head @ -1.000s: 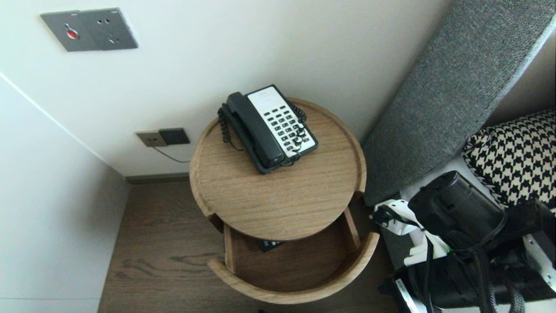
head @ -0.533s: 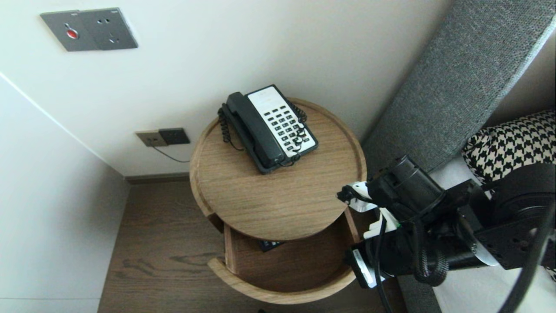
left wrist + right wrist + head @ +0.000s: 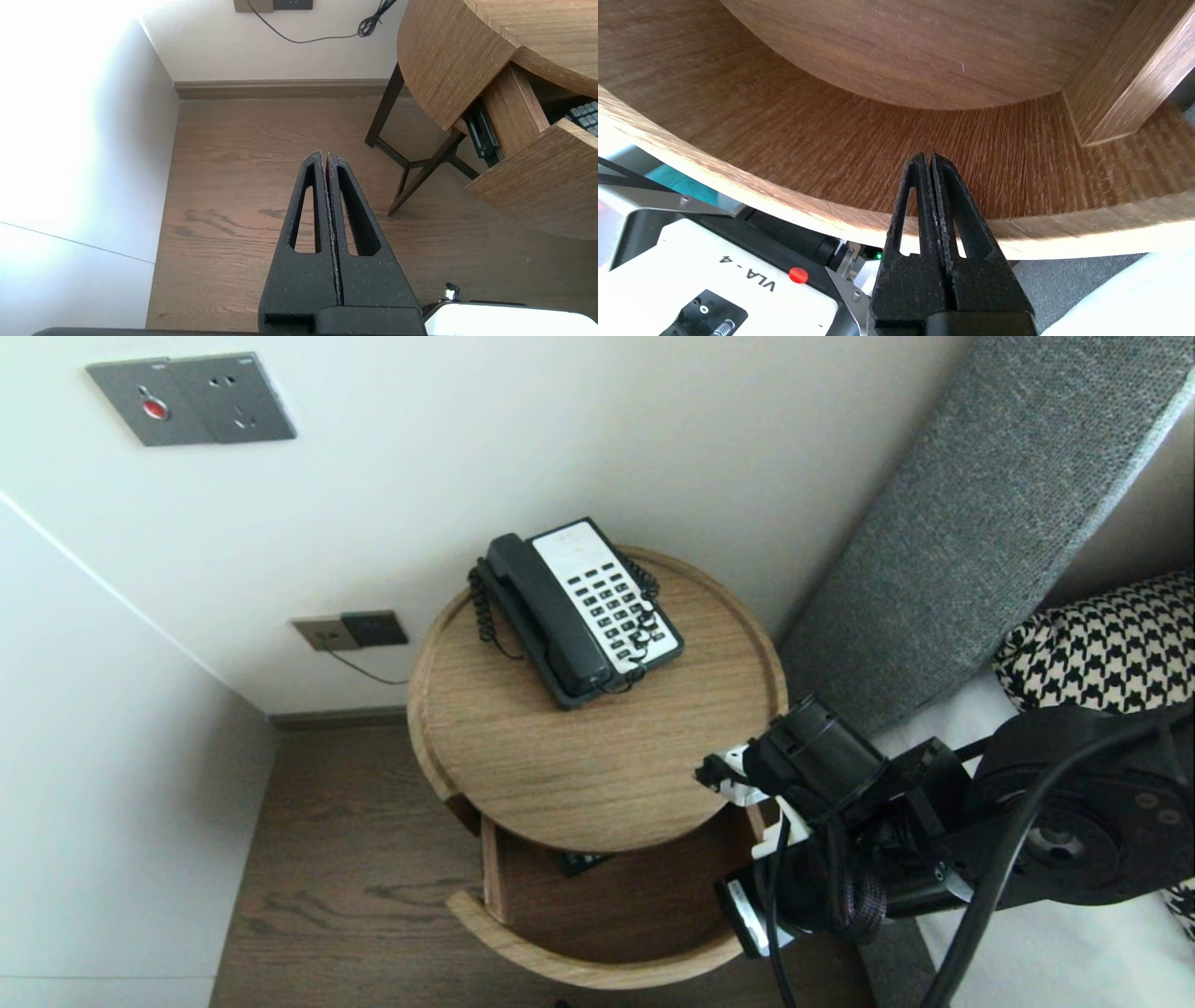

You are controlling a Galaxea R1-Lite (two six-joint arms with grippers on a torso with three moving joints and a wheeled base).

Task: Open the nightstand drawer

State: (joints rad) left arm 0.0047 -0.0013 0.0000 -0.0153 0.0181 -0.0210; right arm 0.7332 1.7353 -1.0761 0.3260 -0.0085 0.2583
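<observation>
drawer [image 3: 560, 963] is pulled out at the front edge of the round side table [image 3: 597, 775], its back half under the tabletop overhang. right gripper [image 3: 930, 156]: fingers pressed together, nothing held, tip over the drawer's curved front wall near the right side wall. Contact unclear. right arm [image 3: 934, 859] crowds the table's right edge. dark keypad item [image 3: 583, 861] sits at the drawer's back, mostly under the top. telephone [image 3: 579, 611] at the table's back edge. left gripper [image 3: 324, 156] closed, empty, over the wood floor [image 3: 224, 186] left of the table. grey headboard [image 3: 971, 523] and houndstooth pillow [image 3: 1111, 663] to the right.
</observation>
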